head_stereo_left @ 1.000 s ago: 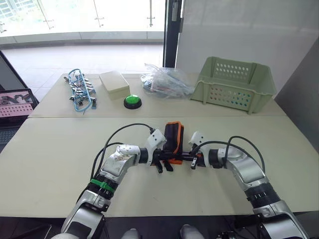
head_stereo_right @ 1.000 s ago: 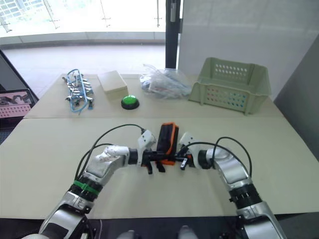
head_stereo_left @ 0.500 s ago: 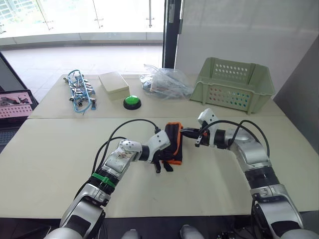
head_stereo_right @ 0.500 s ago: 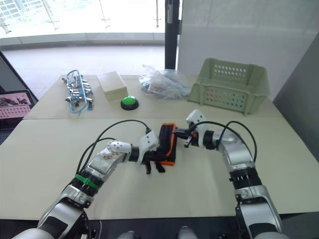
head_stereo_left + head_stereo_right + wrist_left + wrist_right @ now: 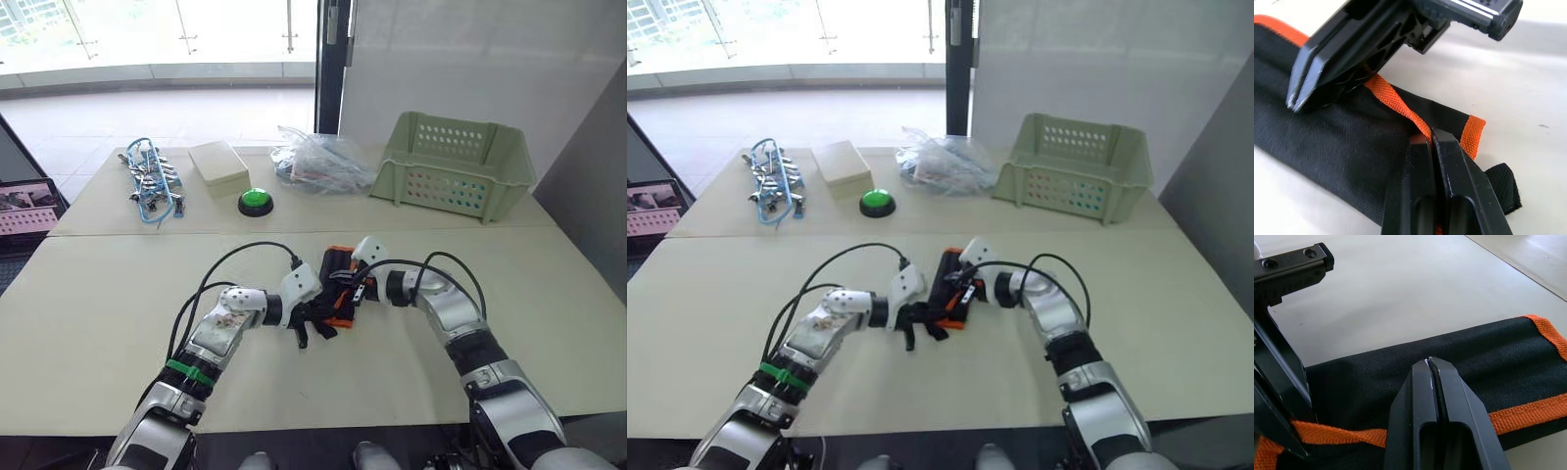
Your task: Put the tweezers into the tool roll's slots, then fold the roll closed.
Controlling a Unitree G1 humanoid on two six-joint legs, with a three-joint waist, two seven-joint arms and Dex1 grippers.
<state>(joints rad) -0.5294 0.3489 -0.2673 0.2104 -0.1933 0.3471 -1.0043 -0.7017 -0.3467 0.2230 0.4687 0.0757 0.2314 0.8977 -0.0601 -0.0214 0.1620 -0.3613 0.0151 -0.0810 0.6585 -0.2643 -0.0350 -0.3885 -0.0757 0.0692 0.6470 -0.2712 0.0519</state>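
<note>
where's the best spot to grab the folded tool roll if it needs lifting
Probably across the narrow width of the tool roll, at its bare far end, coming straight down. It lies flat and folded into a thick bar, and the grippers crowd the near end and middle.

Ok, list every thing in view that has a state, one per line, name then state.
tool roll: folded shut, lying flat on the near table.
strap: loose, lying on the table beside the roll.
left gripper: fingers together, pinching the roll's orange edging.
right gripper: fingers together, tips on the roll's black fabric.
green basket: upright.
plastic bag: crumpled.
</note>
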